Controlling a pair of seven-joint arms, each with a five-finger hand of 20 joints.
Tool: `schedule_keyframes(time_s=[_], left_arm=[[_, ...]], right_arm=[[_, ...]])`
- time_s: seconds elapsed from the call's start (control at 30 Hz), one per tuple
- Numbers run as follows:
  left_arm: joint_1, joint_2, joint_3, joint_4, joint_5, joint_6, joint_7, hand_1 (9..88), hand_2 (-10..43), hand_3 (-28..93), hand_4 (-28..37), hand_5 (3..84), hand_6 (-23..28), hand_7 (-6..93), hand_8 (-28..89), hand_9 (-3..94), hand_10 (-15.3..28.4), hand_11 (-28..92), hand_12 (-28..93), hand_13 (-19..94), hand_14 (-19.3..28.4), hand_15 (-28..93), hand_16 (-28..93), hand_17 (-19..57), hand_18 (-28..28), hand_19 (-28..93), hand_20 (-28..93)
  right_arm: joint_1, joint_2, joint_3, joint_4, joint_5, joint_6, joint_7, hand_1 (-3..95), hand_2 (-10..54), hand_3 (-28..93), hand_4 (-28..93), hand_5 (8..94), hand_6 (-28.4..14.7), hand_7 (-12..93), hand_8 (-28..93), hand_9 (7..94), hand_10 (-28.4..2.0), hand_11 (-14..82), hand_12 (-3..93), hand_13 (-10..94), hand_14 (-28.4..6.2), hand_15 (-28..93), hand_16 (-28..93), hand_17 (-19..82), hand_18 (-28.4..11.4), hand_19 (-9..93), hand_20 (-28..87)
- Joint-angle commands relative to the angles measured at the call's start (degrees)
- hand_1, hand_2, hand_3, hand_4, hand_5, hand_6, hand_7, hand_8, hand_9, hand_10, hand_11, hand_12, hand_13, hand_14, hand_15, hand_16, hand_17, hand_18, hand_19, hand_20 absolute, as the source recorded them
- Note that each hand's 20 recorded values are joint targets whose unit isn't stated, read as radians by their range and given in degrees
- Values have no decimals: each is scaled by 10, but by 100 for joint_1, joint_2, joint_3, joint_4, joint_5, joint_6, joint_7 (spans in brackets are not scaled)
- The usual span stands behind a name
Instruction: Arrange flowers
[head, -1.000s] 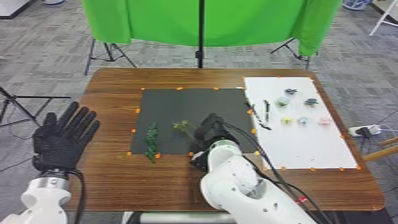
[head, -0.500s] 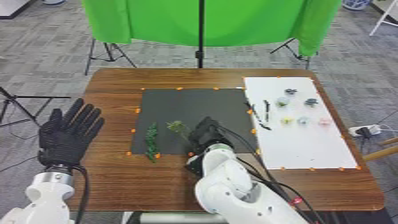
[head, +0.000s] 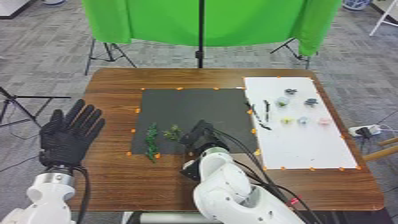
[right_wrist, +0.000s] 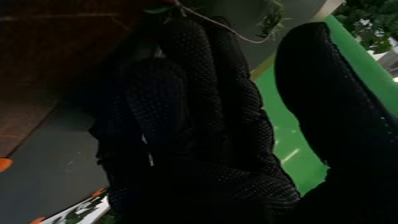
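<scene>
"Where's the small green sprig (head: 171, 132)?"
"On the dark mat (head: 191, 102), at nine o'clock from the right hand (head: 199, 136), its fingers (right_wrist: 188, 62) curled, holding the sprig. The left hand (head: 67, 137), fingers spread, is farther."
"Long axis?"
"Roughly ten to four o'clock, I'd judge. Which way it points, I can't tell; settle that before regrasping."

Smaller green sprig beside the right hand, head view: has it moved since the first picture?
Yes. The smaller green sprig has shifted left, closer to the long green stem, and slightly toward the view's bottom edge.
</scene>
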Motion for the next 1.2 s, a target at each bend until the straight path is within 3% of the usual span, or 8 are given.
schedule_keyframes(time_s=[0.03, 0.4, 0.63, 0.77, 0.9, 1.2], left_arm=[[155, -96, -49, -6, -26, 41, 15, 258, 147, 743, -283, 433, 96, 34, -63, 357, 149, 143, 100, 261, 137, 204, -56, -28, 110, 214, 104], [264, -156, -133, -51, -31, 23, 115, 257, 146, 745, -283, 434, 95, 36, -64, 361, 150, 144, 100, 262, 137, 206, -56, -28, 110, 215, 104], [395, -277, -216, -95, -21, -3, 176, 256, 146, 746, -283, 435, 94, 37, -65, 361, 149, 145, 101, 263, 136, 206, -55, -28, 110, 214, 104], [437, -358, -266, -98, 18, -108, 195, 255, 143, 749, -283, 435, 92, 39, -64, 362, 149, 145, 101, 265, 136, 206, -55, -27, 110, 213, 103], [480, -390, -299, -123, 36, -115, 223, 254, 140, 752, -283, 435, 91, 39, -65, 362, 148, 143, 100, 268, 134, 204, -54, -25, 108, 208, 103], [432, -365, -295, -106, -33, -37, 239, 254, 139, 753, -283, 435, 89, 40, -66, 362, 146, 144, 101, 268, 132, 203, -52, -23, 106, 203, 105]], right_arm=[[12, 82, 66, -99, -116, 115, -128, 401, -95, 751, -201, 719, -69, 248, -10, 730, -195, 372, 234, 677, -152, 740, 241, 314, -283, 882, 212], [27, 266, 119, -473, 74, 70, -162, 391, -95, 757, -194, 715, -67, 239, -37, 740, -194, 398, 248, 686, -153, 749, 243, 319, -284, 889, 219], [-59, 546, 473, -852, 189, 142, -175, 382, -95, 760, -185, 716, -70, 202, -115, 746, -195, 399, 250, 691, -154, 755, 247, 324, -284, 894, 226], [-228, 750, 950, -1003, 112, 341, -118, 379, -95, 757, -183, 699, -75, 165, -113, 749, -196, 396, 252, 695, -155, 766, 258, 330, -284, 901, 230], [-269, 1049, 1448, -886, -119, 455, 35, 376, -95, 755, -186, 690, -77, 142, -108, 744, -196, 395, 255, 694, -156, 768, 268, 331, -284, 903, 231], [-12, 1606, 1806, -11, -737, 54, 203, 377, -95, 731, -222, 688, -88, 177, -93, 680, -211, 369, 242, 654, -166, 784, 283, 316, -284, 904, 229]])
